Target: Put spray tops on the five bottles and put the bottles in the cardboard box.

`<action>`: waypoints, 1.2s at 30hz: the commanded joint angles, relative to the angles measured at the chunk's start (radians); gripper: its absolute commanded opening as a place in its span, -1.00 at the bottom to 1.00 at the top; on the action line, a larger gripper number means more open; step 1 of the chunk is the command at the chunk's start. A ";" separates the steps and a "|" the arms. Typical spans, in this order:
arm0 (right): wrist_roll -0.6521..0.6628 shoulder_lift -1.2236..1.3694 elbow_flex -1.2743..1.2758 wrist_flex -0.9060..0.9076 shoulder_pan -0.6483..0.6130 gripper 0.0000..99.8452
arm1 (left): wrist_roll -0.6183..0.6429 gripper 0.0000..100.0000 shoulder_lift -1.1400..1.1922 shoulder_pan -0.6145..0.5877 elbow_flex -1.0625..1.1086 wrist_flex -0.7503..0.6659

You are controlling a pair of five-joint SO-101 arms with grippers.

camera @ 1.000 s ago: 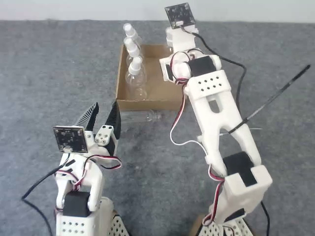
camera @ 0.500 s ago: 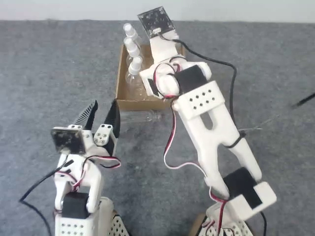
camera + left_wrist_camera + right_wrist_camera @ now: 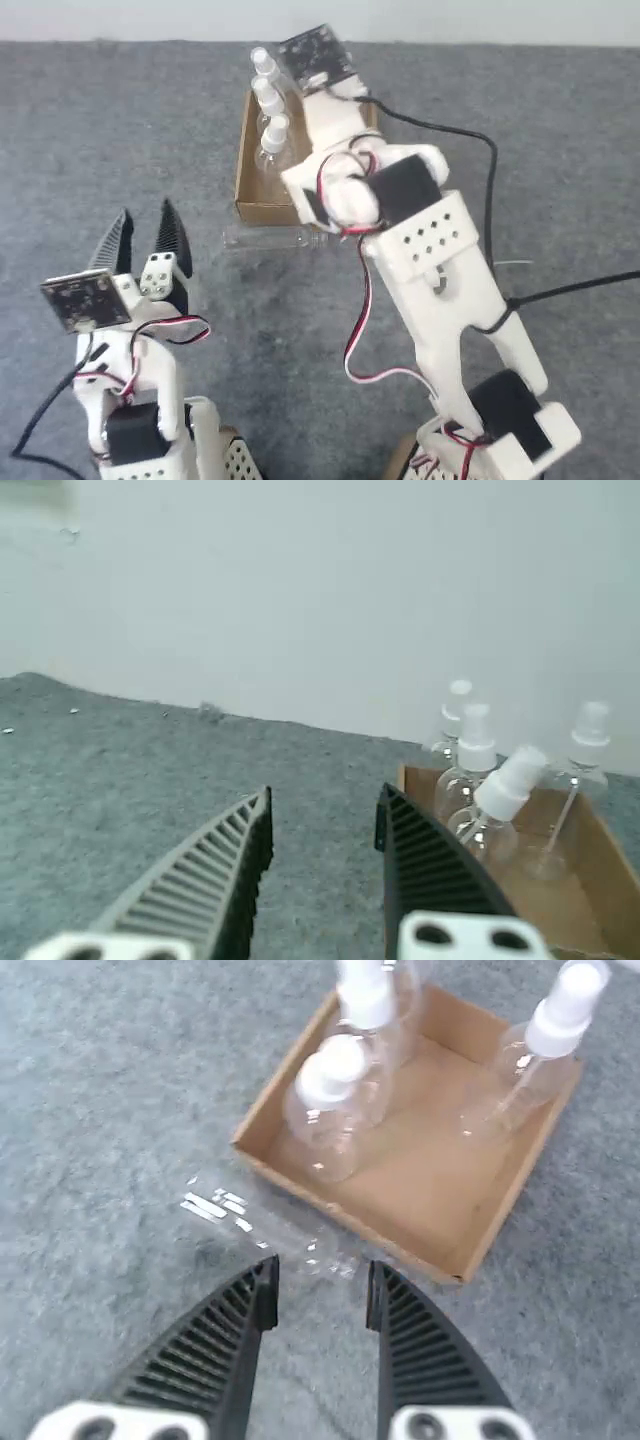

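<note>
A clear bottle without a spray top (image 3: 268, 237) lies on its side on the grey carpet, just in front of the cardboard box (image 3: 244, 168). In the right wrist view the bottle (image 3: 262, 1228) lies just beyond my open right gripper (image 3: 320, 1278), which hovers above it with nothing between its fingers. Several bottles with white spray tops (image 3: 338, 1088) stand in the box (image 3: 420, 1175); they stand along its left side (image 3: 272, 132) in the high view. My left gripper (image 3: 145, 212) stands open and empty at the lower left, well short of the box. Its wrist view looks past its fingertips (image 3: 320, 815) to the box (image 3: 590, 875).
Grey carpet covers the table, with free room to the left of the box and between the two arms. The right arm (image 3: 430, 260) stretches over the box's right half, trailing black and red cables. A pale wall (image 3: 300, 600) rises behind the table.
The right arm has swung left over the box, so its gripper now hangs above the lying bottle. The left arm has turned left and drawn back from the box.
</note>
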 commanded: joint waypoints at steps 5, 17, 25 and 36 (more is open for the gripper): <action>0.005 -0.073 -0.064 0.036 -0.099 -0.81 | 0.000 -0.68 -0.008 -0.120 0.122 0.003; 0.009 -0.062 0.008 0.024 -0.111 -0.80 | 0.002 -0.68 -0.008 -0.196 0.148 0.008; 0.006 -0.062 0.293 -0.282 -0.114 -0.81 | 0.002 -0.68 -0.008 -0.198 0.148 0.008; 0.005 -0.062 0.617 -0.694 -0.142 -0.98 | 0.000 -0.68 -0.008 -0.198 0.148 0.009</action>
